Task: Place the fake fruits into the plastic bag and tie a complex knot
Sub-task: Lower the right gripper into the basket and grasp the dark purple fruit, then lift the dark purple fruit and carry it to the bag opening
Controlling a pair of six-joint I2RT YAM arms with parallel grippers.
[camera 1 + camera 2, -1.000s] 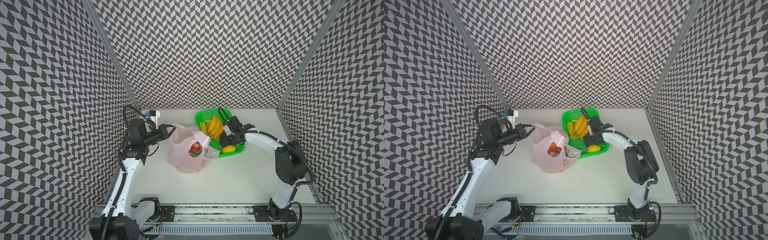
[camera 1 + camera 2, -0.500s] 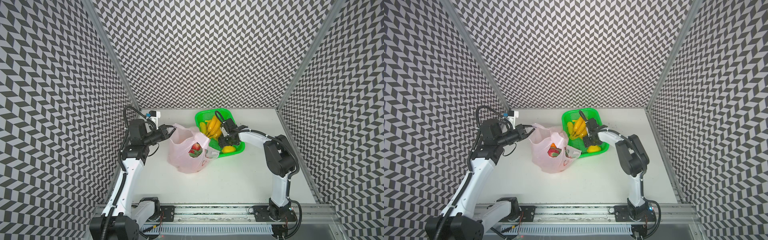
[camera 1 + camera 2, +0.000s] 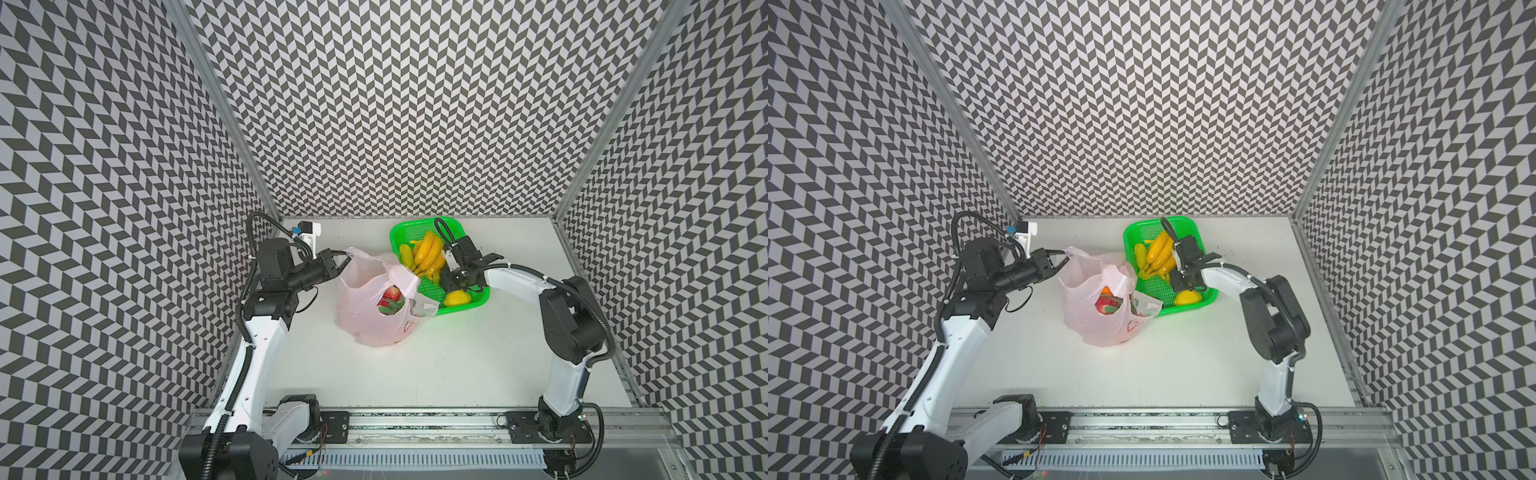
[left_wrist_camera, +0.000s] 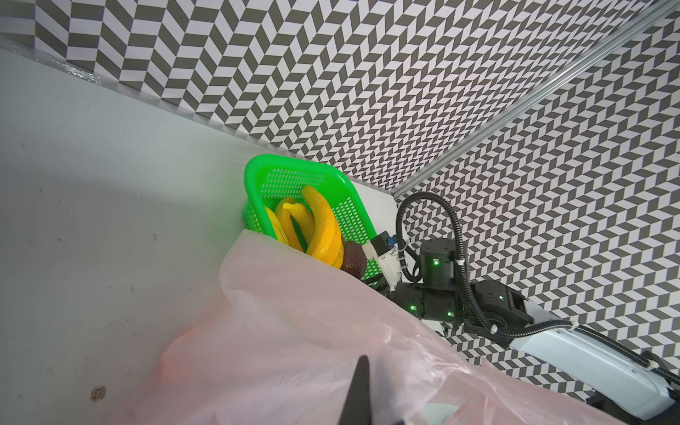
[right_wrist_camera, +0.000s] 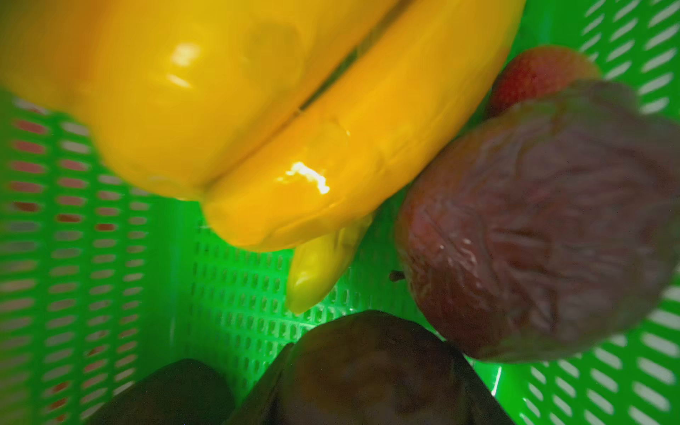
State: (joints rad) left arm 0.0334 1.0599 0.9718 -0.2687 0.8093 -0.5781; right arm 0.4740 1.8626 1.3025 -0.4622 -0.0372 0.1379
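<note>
- Your left pincer [image 3: 340,263] is clamped on the plastic bag's [image 3: 370,320] raised rim.
- Your right pincer [image 3: 453,284] sits low in the green basket [image 3: 465,307]; it most likely grips a dark brown fruit.
- Just beside it lie bananas [image 3: 426,257], a lemon [image 3: 457,298] and another dark brown fruit [image 5: 533,228].
- The bag stands on the tabletop [image 3: 457,365] just beside the basket, a strawberry [image 3: 390,293] inside.

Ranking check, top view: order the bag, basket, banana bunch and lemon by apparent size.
1. bag and basket: they look about equal, and the basket is partly hidden, so these two are left unranked
2. banana bunch
3. lemon
</note>
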